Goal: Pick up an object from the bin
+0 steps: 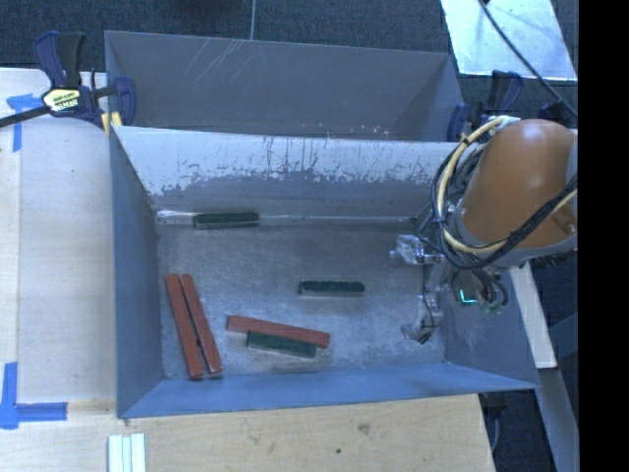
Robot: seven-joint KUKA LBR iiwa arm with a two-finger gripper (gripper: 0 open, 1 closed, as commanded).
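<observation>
Gripper low over bin's right side — nearest obj. a dark green bar to its left, mid-floor, not touching.

Grey bin: three green bars, seemingly three red bars.

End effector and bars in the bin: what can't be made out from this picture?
- Camera view: the top of the end effector is hidden behind the arm's orange cover and its cables.
- Camera view: whether the front dark green bar lies beside or partly under the red-brown bar; their edges run together.
- Camera view: whether the back dark green bar leans on the wall; the downward angle hides it.
</observation>
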